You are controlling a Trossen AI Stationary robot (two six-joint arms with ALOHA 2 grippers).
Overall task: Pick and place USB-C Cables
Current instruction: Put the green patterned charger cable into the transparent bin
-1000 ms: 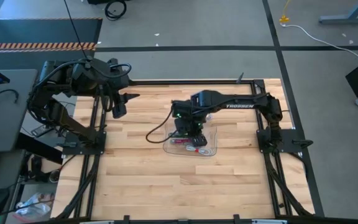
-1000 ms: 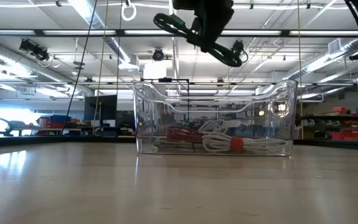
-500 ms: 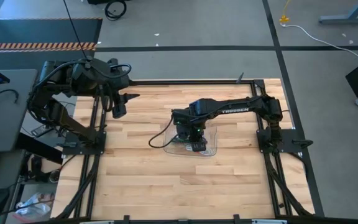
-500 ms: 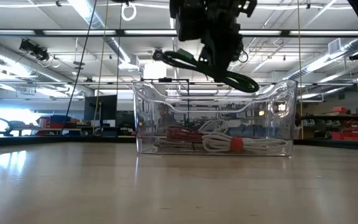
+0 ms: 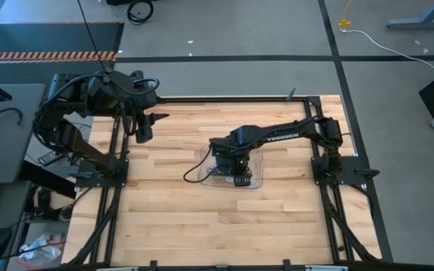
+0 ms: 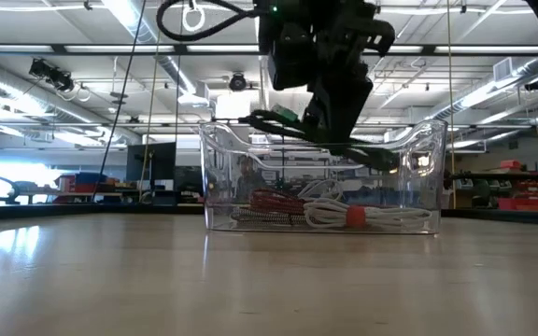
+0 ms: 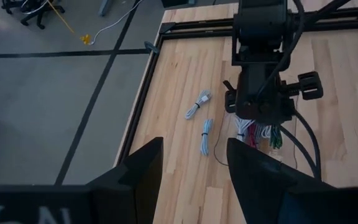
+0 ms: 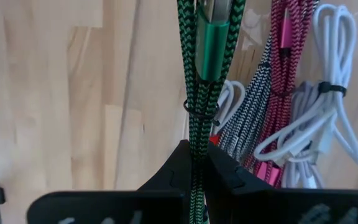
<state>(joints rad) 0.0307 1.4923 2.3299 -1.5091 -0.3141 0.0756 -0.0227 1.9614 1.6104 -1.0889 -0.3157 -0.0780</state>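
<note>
Placing step: the right hand [image 6: 330, 126], clenched on a green cable [image 8: 199, 93], hangs over the clear tray [image 6: 418, 140]; next, lower and release; the left hand [image 5: 143, 124] waits released.

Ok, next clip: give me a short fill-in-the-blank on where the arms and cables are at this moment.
1. The right gripper is shut on a ____ braided cable.
2. That cable hangs over the clear ____, which already holds red and white cables.
3. The left gripper waits at the table's far-left corner with its fingers ____.
4. Two pale cables lie on the bare ____ outside the tray.

Missing words: green; tray; open; table
</note>
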